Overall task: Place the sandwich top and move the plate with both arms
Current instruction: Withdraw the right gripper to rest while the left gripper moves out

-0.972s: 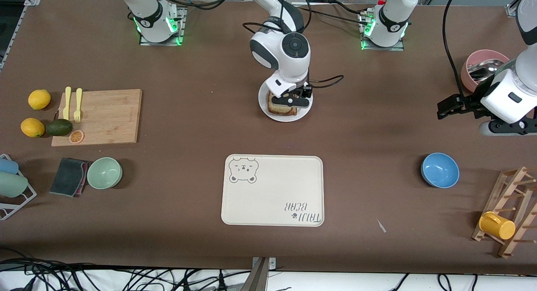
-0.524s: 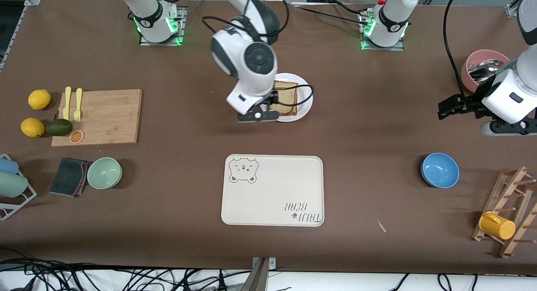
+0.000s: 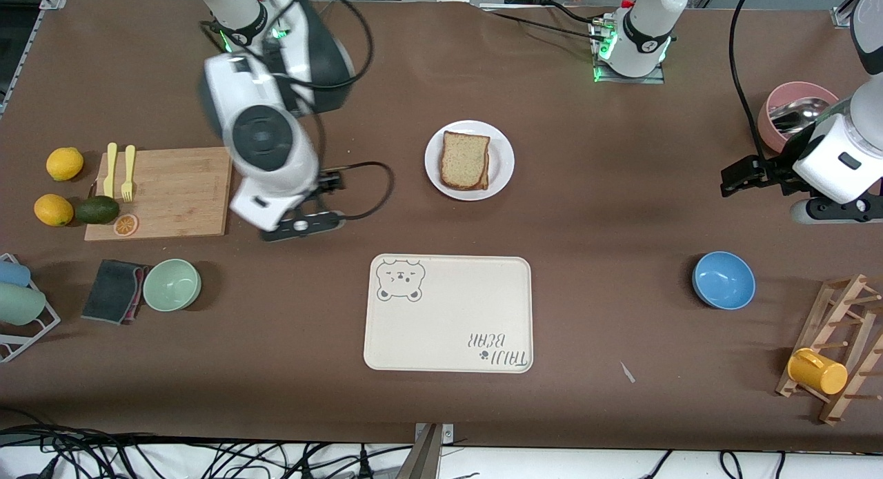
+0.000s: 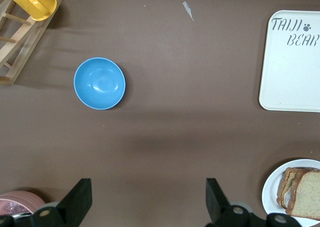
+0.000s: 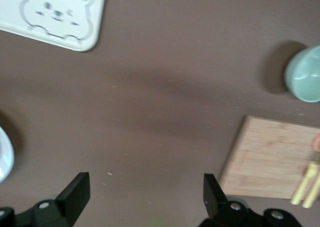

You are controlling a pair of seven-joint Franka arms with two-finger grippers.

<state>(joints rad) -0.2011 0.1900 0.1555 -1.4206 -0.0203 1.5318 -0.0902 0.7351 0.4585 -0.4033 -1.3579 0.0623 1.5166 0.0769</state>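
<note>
The sandwich top, a speckled tan slice with a darker crust, lies on a like slice on the round white plate. Anything between the slices is hidden. My right gripper is open and empty over bare table beside the cutting board, well off the plate toward the right arm's end. My left gripper is open and empty, waiting near the left arm's end. The left wrist view shows its open gripper, the bread and the plate. The right wrist view shows its open gripper.
A cream bear tray lies nearer the front camera than the plate. A blue bowl, a pink bowl and a wooden rack with a yellow mug are at the left arm's end. A green bowl is at the right arm's.
My right gripper has let go of the bread on the plate and swung away toward the cutting board. The left arm has not moved.
</note>
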